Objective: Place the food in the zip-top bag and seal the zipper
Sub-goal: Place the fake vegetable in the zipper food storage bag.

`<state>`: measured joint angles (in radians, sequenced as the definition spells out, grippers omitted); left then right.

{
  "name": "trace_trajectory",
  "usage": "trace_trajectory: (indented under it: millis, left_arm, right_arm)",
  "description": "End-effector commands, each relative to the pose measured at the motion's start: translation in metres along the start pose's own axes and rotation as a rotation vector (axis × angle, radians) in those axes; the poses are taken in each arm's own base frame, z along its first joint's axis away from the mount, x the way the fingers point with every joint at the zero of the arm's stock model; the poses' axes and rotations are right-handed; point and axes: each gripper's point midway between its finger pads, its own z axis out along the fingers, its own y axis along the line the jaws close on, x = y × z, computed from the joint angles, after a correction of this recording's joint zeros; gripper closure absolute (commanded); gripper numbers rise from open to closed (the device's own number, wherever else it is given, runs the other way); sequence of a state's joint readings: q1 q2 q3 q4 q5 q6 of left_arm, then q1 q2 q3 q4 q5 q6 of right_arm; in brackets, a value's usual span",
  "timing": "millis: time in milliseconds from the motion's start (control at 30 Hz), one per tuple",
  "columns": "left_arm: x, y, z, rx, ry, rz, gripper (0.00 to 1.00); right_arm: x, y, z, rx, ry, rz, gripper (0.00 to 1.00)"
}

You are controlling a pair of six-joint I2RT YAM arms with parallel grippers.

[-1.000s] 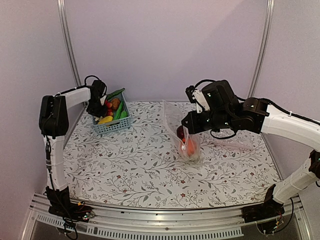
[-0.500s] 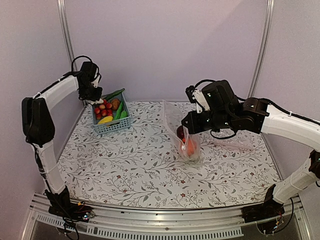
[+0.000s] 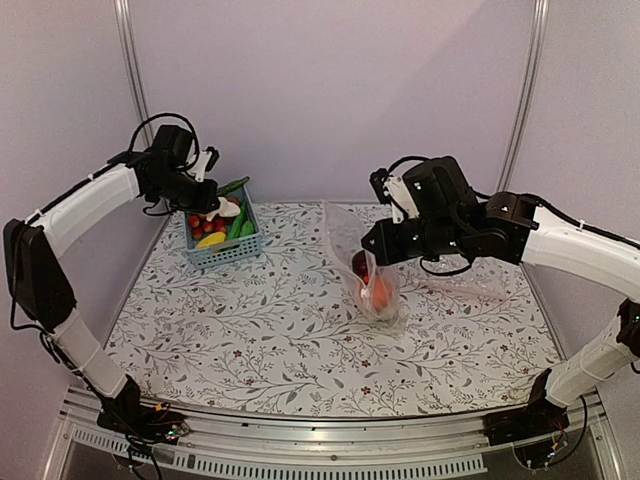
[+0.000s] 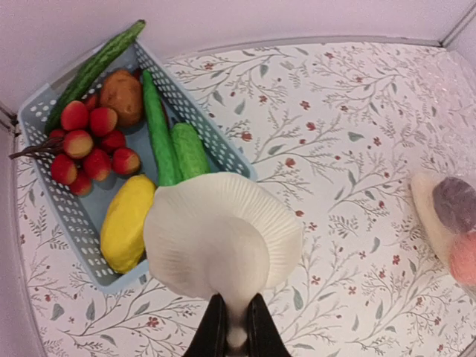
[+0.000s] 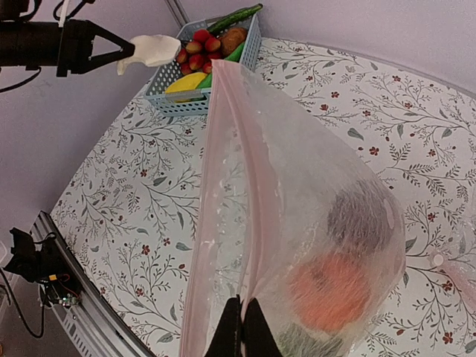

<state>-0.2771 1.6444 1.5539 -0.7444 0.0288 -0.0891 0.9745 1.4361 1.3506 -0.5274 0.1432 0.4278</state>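
Observation:
My left gripper is shut on the stem of the cream-white vegetable, a piece of the food with a wide ribbed cap. It hangs over the near corner of the blue basket, and the right wrist view shows the cream-white vegetable too. My right gripper is shut on the pinkish zipper of the zip-top bag and holds its mouth up. Inside the bag lie the orange piece and the dark maroon piece. From above, the zip-top bag stands mid-table.
The basket wall encloses small red fruits, green cucumbers, a yellow piece and a brown one. A second clear bag lies flat under my right arm. The floral cloth covers the table.
My left arm has risen from the basket and swung right with the cream-white vegetable in its jaws. The right arm and the bag have stayed where they were.

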Motion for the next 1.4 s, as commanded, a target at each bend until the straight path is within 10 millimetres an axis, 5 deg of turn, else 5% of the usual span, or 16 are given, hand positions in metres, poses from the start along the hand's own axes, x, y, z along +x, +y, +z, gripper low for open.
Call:
trace_trajectory:
  millis: [0, 500, 767, 1367]
  left_arm:
    - [-0.007, -0.074, -0.04, 0.262, -0.103, -0.009, 0.93]
    - [0.027, -0.214, -0.142, 0.808, -0.157, -0.005, 0.93]
    - [0.049, -0.256, -0.132, 0.863, -0.061, 0.018, 0.93]
    - [0.045, -0.287, -0.088, 0.84, 0.054, -0.032, 0.94]
  right_arm:
    - [-0.006, 0.009, 0.003, -0.018, 0.01, -0.006, 1.0]
    - [-0.008, 0.014, 0.013, -0.02, 0.033, 0.007, 1.0]
    - [-0.008, 0.015, 0.012, -0.03, 0.03, 0.005, 1.0]
    - [-0.003, 0.03, 0.01, -0.118, 0.042, -0.005, 1.0]
